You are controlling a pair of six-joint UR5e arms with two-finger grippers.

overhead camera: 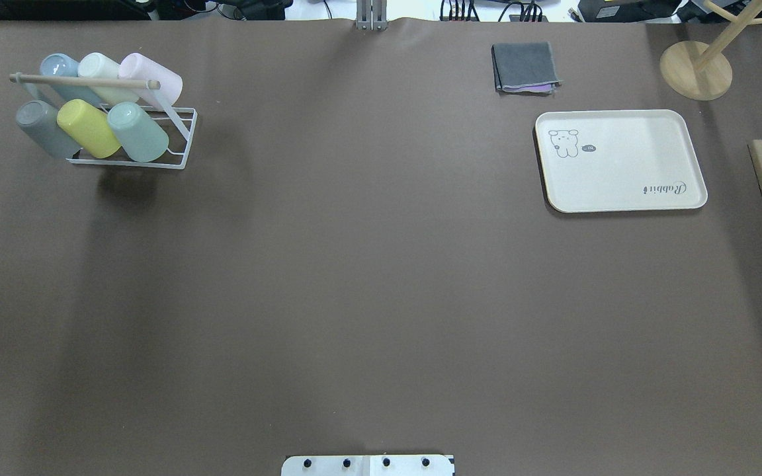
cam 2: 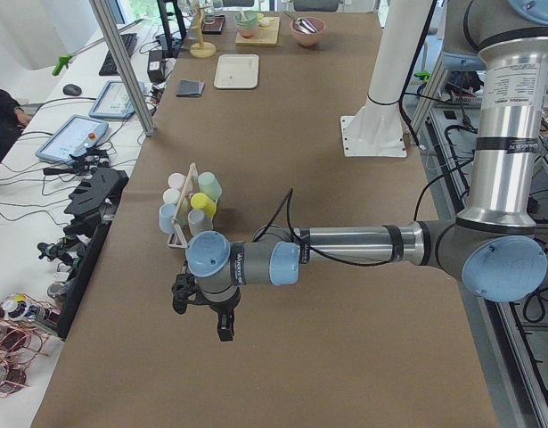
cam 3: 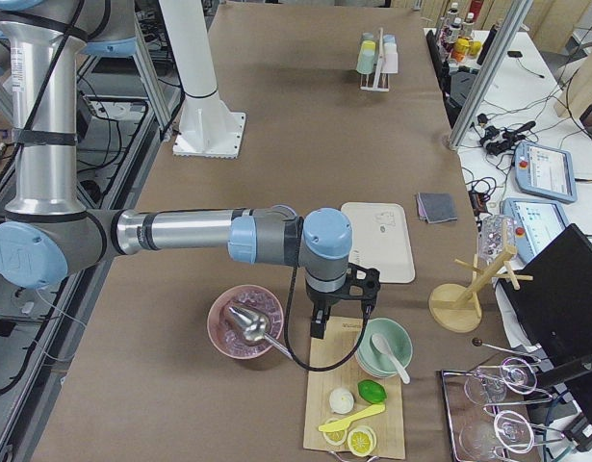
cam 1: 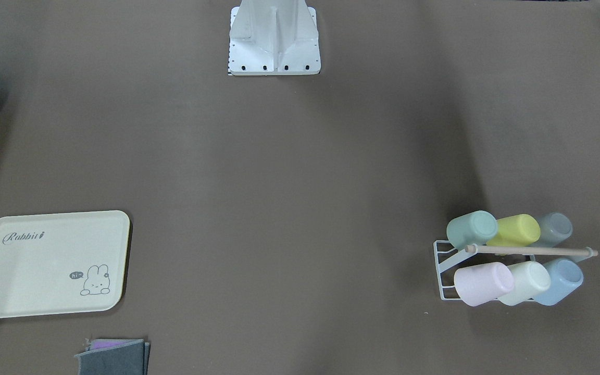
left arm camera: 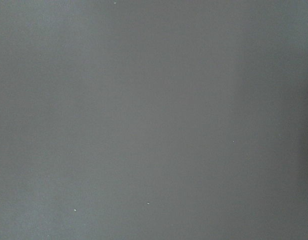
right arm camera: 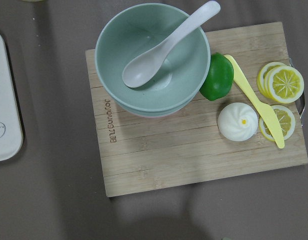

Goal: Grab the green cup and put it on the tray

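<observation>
Facing the robot, the front view shows the green cup point(cam 1: 471, 229) tilted on a wire rack point(cam 1: 441, 271) at lower right, probably stored to drain; the tray point(cam 1: 50, 263) lies well apart, lower left. Side views show the left gripper point(cam 2: 205, 316) hanging near the rack and the right gripper point(cam 3: 342, 318) above a cutting board point(cam 3: 390, 431); both are wide open.

1. A broad bench point(overhead camera: 381, 297) under a matte brown covering fills the workspace, evenly lit from above, with only soft shadows.
2. Along one long edge runs a white desk point(cam 2: 15, 223) carrying tablets point(cam 2: 73, 135), a keyboard point(cam 2: 109, 53), a mouse point(cam 2: 71, 89) and loose cables.
3. One aluminium post rises between bench and desk.
</observation>
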